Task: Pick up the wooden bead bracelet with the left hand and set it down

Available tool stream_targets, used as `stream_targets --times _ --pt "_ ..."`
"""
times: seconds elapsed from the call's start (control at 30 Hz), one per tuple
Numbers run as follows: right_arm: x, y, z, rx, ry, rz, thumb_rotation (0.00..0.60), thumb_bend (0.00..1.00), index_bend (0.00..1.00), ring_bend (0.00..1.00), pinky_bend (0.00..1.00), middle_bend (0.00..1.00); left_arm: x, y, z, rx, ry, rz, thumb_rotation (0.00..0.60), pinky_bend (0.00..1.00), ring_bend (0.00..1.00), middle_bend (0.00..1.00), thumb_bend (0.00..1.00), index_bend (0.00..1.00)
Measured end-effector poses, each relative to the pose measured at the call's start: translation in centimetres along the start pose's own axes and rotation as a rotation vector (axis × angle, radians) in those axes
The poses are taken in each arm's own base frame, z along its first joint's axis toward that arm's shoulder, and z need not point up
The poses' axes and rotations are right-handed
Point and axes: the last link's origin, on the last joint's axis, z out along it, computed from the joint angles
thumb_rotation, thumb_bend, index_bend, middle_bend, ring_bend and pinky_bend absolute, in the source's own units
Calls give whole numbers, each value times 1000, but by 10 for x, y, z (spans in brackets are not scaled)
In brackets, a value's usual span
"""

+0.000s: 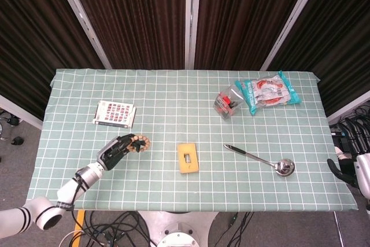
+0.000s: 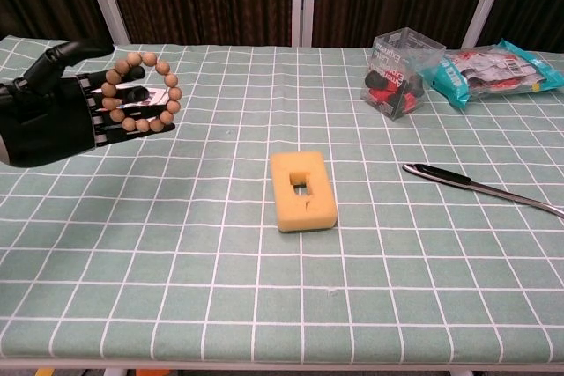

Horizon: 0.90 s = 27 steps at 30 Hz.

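The wooden bead bracelet (image 2: 141, 92) (image 1: 139, 143) hangs as a ring of light brown beads over the fingers of my black left hand (image 2: 53, 116) (image 1: 117, 150), which holds it raised above the checked green tablecloth (image 2: 264, 288) at the front left. The palm faces up and the thumb arches over the beads. My right hand (image 1: 354, 169) shows only at the right edge of the head view, off the table; its fingers are too cut off to read.
A yellow sponge block (image 2: 302, 189) lies mid-table. A card of stickers (image 1: 114, 113) sits behind the left hand. A metal ladle (image 1: 263, 159), a clear box (image 2: 396, 73) and a teal snack bag (image 2: 493, 71) occupy the right side.
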Motion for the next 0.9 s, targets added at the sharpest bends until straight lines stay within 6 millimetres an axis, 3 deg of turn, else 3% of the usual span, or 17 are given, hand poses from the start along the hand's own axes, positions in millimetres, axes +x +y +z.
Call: stream_targets --times 0.27,0.9 --pt "4 -3 4 2 -3 -12 600 164 0 0 0 16 6 -8 3 19 153 154 407 109 380 669 355 571" --pt "-3 0 3 -13 -29 0 600 164 0 0 0 16 7 -15 6 44 265 163 432 115 439 758 319 662"
